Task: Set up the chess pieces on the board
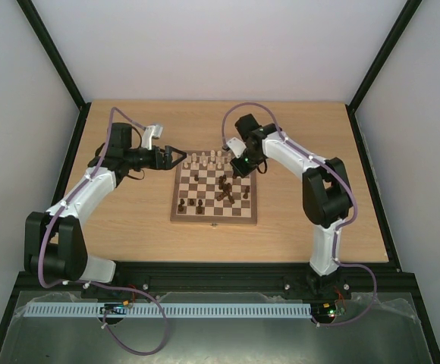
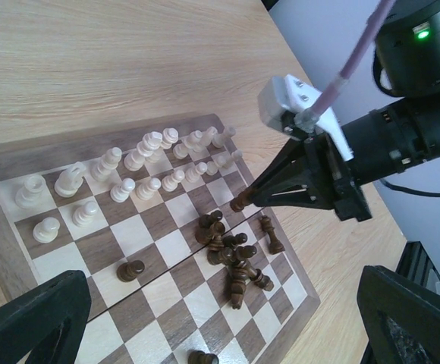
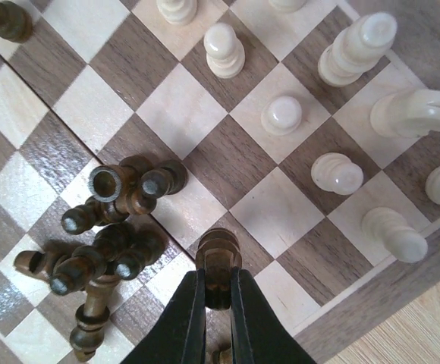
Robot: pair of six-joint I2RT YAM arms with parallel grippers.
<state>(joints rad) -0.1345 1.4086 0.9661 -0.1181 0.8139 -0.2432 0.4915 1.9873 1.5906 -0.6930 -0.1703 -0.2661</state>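
Observation:
The board (image 1: pixel 176 214) lies mid-table, seen closer as the board (image 2: pixel 19 155) and the board (image 3: pixel 402 288) in the wrist views. Cream chess pieces (image 1: pixel 209 161) stand in two rows along its far edge. Dark pieces lie toppled in a pile (image 1: pixel 226 189), (image 2: pixel 235 254), (image 3: pixel 106 235). My right gripper (image 3: pixel 218 292) is shut on a dark piece (image 3: pixel 218 254), holding it just above the board beside the pile; from the left wrist it shows as the right gripper (image 2: pixel 244 200). My left gripper (image 1: pixel 176 158) hangs open and empty at the board's far left corner.
A few dark pieces stand apart from the pile: a pawn (image 2: pixel 131 270), a taller one (image 2: pixel 271 233) near the board's edge, and another (image 2: pixel 202 358). Bare wooden table (image 1: pixel 319 212) surrounds the board. Black frame posts and walls close the sides.

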